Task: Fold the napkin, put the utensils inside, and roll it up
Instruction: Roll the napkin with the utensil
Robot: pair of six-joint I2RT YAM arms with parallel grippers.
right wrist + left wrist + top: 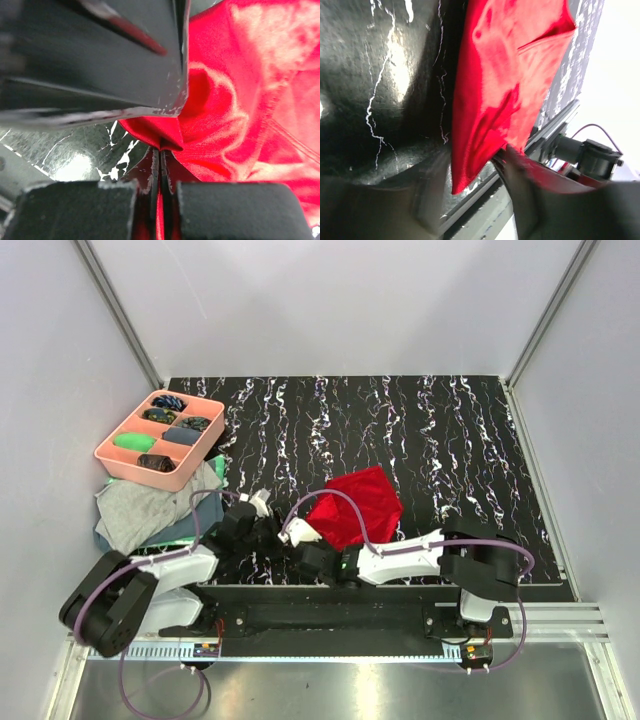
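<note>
Right wrist view pretty much settles it: the right gripper (pixel 161 165) is pinched tight on a corner fold of the red napkin (pixel 240 100), with the rest of the cloth spread out ahead of the fingertips and off to one side.

From the top external view the napkin (pixel 355 505) is seen lying as a roughly square folded patch on the black marbled table (pixel 420 430), just beyond the right gripper (pixel 300 533), with its near-left corner being the bit that's grabbed. The left gripper (pixel 258 504) is parked just beside that same corner, on its far-left side, jaws partly apart and nothing held as far as can be told; in the left wrist view the cloth's edge (pixel 470 150) is seen right in front of it.

So the right arm is the one in contact, and the cloth stretches away from its pincer toward the far right. Any fold would probably be carried that way, across the napkin. No utensils can be made out anywhere.
</note>
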